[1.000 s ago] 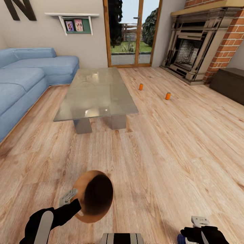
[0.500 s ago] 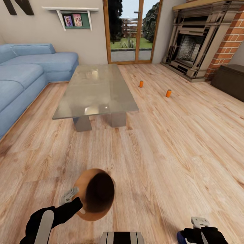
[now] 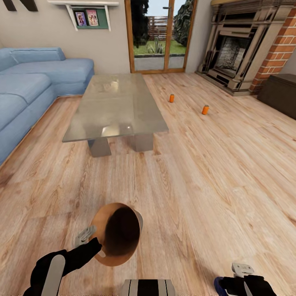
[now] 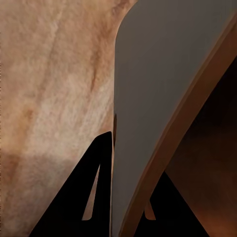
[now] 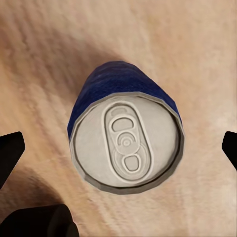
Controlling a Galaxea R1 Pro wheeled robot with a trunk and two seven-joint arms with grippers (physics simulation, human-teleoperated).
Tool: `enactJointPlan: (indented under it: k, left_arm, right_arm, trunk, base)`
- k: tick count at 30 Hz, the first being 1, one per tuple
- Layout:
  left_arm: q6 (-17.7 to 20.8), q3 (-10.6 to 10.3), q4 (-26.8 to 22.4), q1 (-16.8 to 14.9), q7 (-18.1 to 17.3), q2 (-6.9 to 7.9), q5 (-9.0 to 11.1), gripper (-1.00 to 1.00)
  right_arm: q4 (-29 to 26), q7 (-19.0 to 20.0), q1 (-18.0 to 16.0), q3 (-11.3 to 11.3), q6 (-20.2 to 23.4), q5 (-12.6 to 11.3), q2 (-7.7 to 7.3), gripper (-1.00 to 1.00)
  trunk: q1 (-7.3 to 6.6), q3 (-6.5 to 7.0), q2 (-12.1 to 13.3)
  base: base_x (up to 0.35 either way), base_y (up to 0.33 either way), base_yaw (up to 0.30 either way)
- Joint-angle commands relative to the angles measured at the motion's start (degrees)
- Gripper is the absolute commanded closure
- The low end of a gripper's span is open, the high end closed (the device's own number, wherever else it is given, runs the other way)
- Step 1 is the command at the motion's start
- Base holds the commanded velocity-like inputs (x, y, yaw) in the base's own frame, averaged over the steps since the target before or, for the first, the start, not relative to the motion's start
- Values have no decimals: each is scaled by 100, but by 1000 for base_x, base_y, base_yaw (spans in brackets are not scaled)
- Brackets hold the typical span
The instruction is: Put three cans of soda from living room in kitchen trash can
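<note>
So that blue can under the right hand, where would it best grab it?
Around its round side wall, coming straight down from above. The blue can stands upright on the floor, lid facing up, and the right gripper hangs over it with its fingertips open on opposite sides, not touching. Probably lower, then close. The left gripper holds the bin.

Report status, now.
Left gripper shut on trash can rim. Right gripper open over a blue can. Two orange soda cans on the floor ahead, right of glass table.
</note>
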Motion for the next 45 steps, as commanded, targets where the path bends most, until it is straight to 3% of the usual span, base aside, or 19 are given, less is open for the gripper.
enactJointPlan:
  k: [1, 45]
  left_arm:
    - [-10, -6, -5, -1, 22, 1, 192, 100]
    - [-18, -5, -5, -1, 9, -3, 192, 100]
  right_arm:
    - [0, 0, 0, 0, 0, 0, -1, -100]
    - [-9, 0, -99, 26, 0, 8, -8, -100]
  trunk:
    - [-1, -9, 0]
    - [-1, -416, 0]
  base:
    - [0, 0, 0]
    - [0, 0, 0]
